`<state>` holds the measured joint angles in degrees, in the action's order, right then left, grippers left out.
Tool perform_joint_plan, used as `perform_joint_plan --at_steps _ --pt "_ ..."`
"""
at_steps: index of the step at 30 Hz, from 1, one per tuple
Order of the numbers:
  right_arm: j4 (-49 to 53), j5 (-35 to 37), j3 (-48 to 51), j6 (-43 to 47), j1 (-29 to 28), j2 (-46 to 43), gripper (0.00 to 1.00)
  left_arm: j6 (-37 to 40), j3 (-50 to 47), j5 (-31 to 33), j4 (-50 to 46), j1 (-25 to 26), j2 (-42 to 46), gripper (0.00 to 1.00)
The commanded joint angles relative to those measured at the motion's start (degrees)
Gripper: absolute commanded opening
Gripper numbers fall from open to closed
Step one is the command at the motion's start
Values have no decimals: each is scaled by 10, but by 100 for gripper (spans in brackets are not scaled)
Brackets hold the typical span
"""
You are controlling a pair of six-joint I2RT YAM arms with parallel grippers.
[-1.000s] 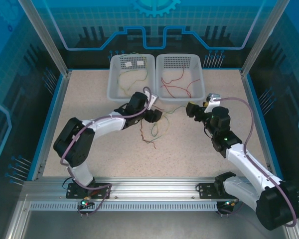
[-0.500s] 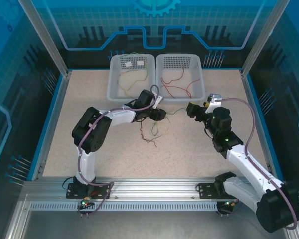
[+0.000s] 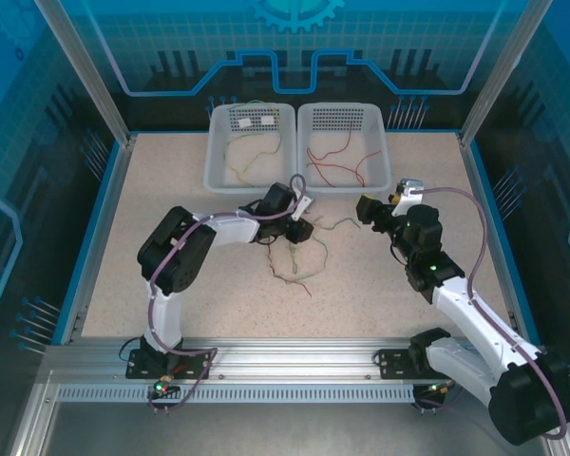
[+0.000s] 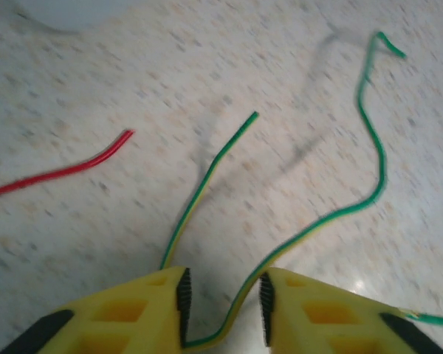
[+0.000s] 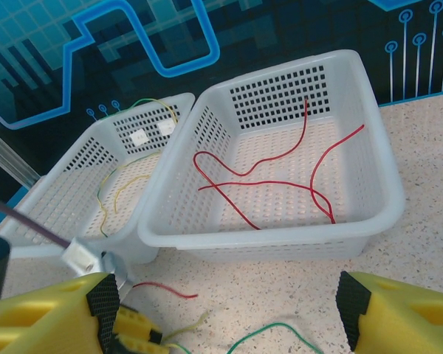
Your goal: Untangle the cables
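Observation:
The cables [image 3: 299, 258] lie as a loose tangle of thin red, green and yellowish wires on the speckled table, between the two arms. My left gripper [image 3: 299, 228] sits low at the tangle's upper edge. In the left wrist view its yellow fingers [image 4: 133, 310] stand a narrow gap apart, and a green-yellow cable [image 4: 310, 232] runs up from between the pads, resting against the right one. A red cable end [image 4: 59, 173] lies to the left. My right gripper [image 3: 366, 211] hovers to the right of the tangle, wide open and empty [image 5: 229, 310], above a green cable [image 5: 280, 328].
Two white perforated baskets stand at the back. The left basket [image 3: 212, 152] holds yellowish wires and the right basket [image 3: 388, 152] holds red wires [image 5: 266, 177]. A raised blue frame borders the table.
My left gripper has come down to the right into the tangle and its jaws have narrowed around the green-yellow cable. The tangle has shifted a little. The right arm has stayed still.

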<state>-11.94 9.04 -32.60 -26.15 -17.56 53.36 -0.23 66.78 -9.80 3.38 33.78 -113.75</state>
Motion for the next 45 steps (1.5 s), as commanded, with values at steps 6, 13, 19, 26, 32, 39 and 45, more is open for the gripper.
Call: perform_joint_plan --at_steps 6,13,19,26,32,39,45 --pt "-4 9 -2 -12 9 19 81 -30 -85 -1 73 13 130 4" --pt "-8 9 -10 -12 10 28 81 -33 -65 45 44 11 158 0" --pt "-19 -29 -3 -2 9 24 81 -65 -80 20 73 12 186 0" --pt "-107 -171 9 64 -18 32 80 -100 -92 29 96 13 252 0" --pt "-73 -209 -26 6 8 97 79 -111 -128 76 130 12 320 0" --pt "-71 -268 -40 2 12 117 80 -109 -178 147 148 12 406 0" --pt "-52 -231 -36 -67 46 104 81 -100 -224 198 164 9 460 0"
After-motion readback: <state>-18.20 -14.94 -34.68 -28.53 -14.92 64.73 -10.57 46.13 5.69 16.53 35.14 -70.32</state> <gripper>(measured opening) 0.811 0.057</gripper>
